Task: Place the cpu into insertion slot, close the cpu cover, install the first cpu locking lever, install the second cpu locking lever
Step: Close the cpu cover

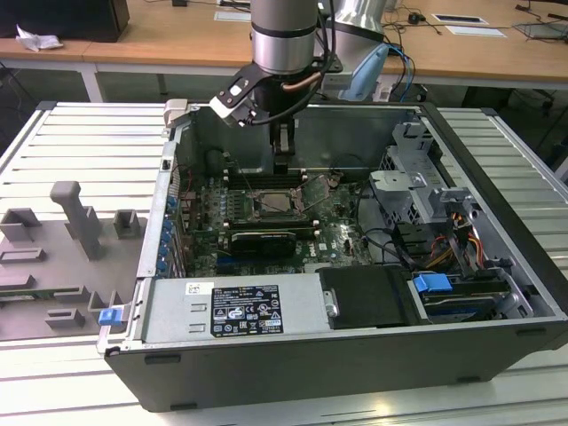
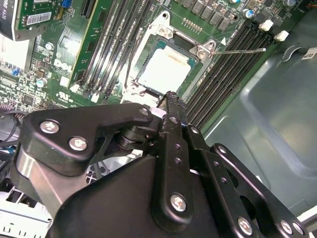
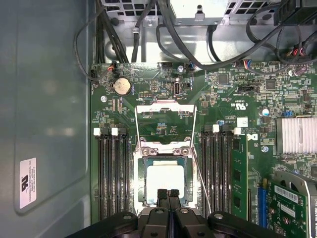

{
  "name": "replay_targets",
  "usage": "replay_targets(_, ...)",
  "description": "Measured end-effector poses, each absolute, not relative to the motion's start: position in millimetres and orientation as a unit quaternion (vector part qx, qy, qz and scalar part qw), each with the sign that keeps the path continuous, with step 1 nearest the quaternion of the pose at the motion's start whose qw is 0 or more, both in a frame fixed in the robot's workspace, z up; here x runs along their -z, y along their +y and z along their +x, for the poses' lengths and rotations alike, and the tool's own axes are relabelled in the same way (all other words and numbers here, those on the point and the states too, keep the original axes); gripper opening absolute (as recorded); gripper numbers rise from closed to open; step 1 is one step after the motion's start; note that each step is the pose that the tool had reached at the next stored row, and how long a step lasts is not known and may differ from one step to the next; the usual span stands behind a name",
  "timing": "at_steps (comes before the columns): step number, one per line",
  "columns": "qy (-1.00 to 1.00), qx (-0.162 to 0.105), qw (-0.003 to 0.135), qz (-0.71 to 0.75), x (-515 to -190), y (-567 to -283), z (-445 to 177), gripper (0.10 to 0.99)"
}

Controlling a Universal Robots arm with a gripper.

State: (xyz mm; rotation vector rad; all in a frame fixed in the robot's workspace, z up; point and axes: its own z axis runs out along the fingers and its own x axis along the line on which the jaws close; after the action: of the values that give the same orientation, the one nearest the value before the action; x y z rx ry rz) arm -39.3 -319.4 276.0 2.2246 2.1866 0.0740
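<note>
— Grey metal computer case [image 1: 293,382], item one: it lies open across the middle of the exterior view. Do you want the board next?
— Yes, then down to the small parts.
— Item two, green motherboard [image 3: 228,99], inside the case. Item three, arm [image 1: 284,35], entering at the upper middle of the exterior view. Its gripper [image 3: 167,193] hangs over the insertion slot [image 3: 143,173], fingers pressed together with nothing between them.
— And the chip?
— Item four, cpu cover [image 3: 166,107], standing open on its hinge, clear of the slot. Item five, cpu [image 3: 166,181], seated flat inside the slot, just beside the fingertips; you cannot tell whether they touch it. Item six, one locking lever [image 3: 200,179], a thin wire standing free beside the slot.
— So where do you stand?
— Judging by your pictures, the first step looks done; the cover and both levers remain.
</note>
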Motion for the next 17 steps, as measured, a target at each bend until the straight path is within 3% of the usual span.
replay_targets(17, 0.701, -0.024, 0.011, 0.713, -280.9, -319.4, -39.3, 0.106)
